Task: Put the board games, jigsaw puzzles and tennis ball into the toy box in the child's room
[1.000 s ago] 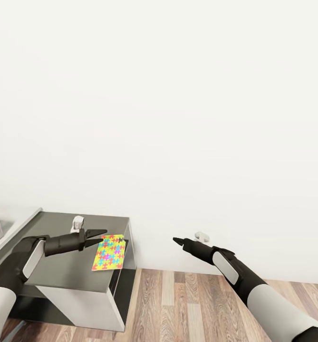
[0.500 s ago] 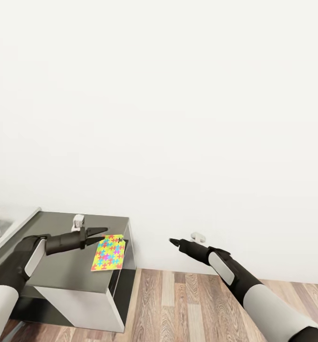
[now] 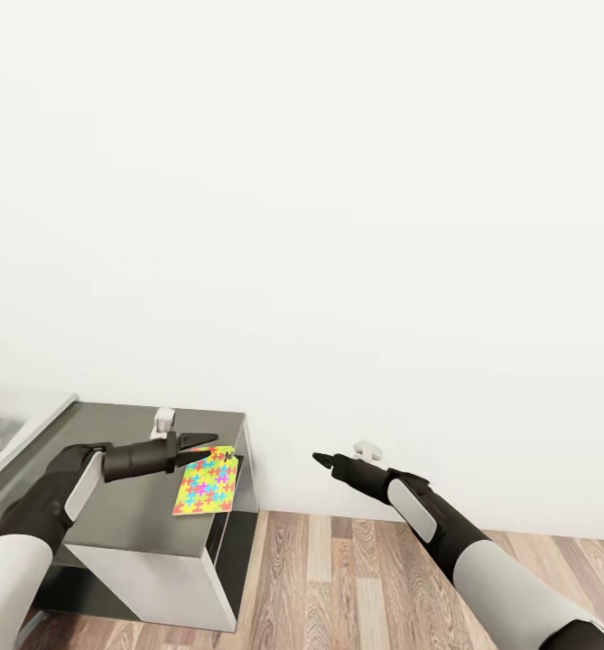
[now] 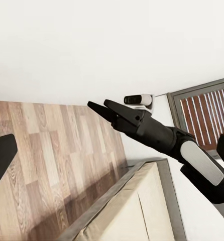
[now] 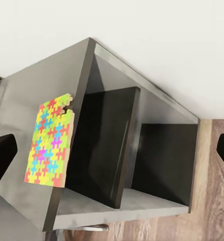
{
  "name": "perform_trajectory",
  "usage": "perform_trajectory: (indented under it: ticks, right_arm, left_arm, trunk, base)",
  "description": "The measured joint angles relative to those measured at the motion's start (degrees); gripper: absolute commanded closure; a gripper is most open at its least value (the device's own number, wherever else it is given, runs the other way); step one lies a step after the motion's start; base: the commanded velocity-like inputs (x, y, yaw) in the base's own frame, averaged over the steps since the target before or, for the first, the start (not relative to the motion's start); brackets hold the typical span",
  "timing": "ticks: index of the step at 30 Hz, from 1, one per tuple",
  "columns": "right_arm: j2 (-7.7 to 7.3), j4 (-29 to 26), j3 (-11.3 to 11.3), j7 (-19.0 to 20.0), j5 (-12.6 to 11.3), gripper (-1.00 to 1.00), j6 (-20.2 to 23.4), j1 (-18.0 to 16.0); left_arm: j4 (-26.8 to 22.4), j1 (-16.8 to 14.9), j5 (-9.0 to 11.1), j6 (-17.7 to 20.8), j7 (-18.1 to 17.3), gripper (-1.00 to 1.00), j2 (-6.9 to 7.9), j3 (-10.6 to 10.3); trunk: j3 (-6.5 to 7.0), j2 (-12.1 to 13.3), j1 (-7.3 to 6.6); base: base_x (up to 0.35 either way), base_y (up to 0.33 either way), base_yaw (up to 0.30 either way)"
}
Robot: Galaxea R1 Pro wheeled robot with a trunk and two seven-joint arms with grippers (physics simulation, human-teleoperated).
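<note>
Looking from the head view: left gripper point(image 3: 207, 442) held out over a dark grey desk point(image 3: 130, 515), tips just above the far corner of one jigsaw puzzle point(image 3: 207, 481). Seemingly lying flat on the tabletop by its right edge, that puzzle; impossible to tell whether touched by the tips. Right gripper point(image 3: 320, 459) held out in front of the white wall point(image 3: 338, 226), well apart from the desk, over the wood-plank floor point(image 3: 356, 578), carrying nothing.

Seen from the left wrist view: dark fingers point(image 4: 2, 158) at opposite edges of the picture, so jaws apart with nothing between. Beyond them the right gripper point(image 4: 99, 105) on its black forearm, the floor point(image 4: 51, 150), a corner of the bed point(image 4: 142, 211) with beige mattress, and a dark-framed window point(image 4: 207, 110).

Seen from the right wrist view: fingers point(image 5: 1, 158) likewise at both edges, jaws apart and holding nothing. Facing the desk's open side point(image 5: 142, 165) with two dark compartments, the puzzle point(image 5: 47, 140) on the tabletop right at that edge.
</note>
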Motion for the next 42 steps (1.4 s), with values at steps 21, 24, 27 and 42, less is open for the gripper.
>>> perform_trajectory:
  ticks: [21, 24, 27, 42]
  right_arm:
    - [-0.38, 0.05, 0.08, 1.89, 0.03, -1.0, -0.01, 0.0]
    - [-0.34, 0.07, 0.08, 2.05, -0.02, -1.0, -0.01, 0.0]
    - [-0.32, 0.11, 0.08, 2.1, -0.04, -1.0, -0.01, 0.0]
    - [0.07, 0.58, 0.07, 2.13, 0.13, -1.0, 0.06, 0.0]
  left_arm:
    - [-4.85, -0.17, 0.1, 2.97, -0.4, -1.0, 0.54, 0.52]
    - [-6.17, -1.05, 0.23, 4.99, -0.37, -1.0, 0.78, 0.55]
    - [-6.28, -2.37, 0.22, 5.02, -0.37, -1.0, 0.96, 0.49]
    - [-5.87, -11.82, -6.12, 5.04, -0.36, -1.0, 3.7, -3.95]
  trunk:
    - [0.0, 0.0, 0.0]
    - [0.0, 0.0, 0.0]
    - [0.0, 0.0, 0.0]
    - [0.0, 0.0, 0.0]
  base:
    - [0.0, 0.0, 0.0]
    - [0.0, 0.0, 0.0]
    - [0.0, 0.0, 0.0]
    - [0.0, 0.0, 0.0]
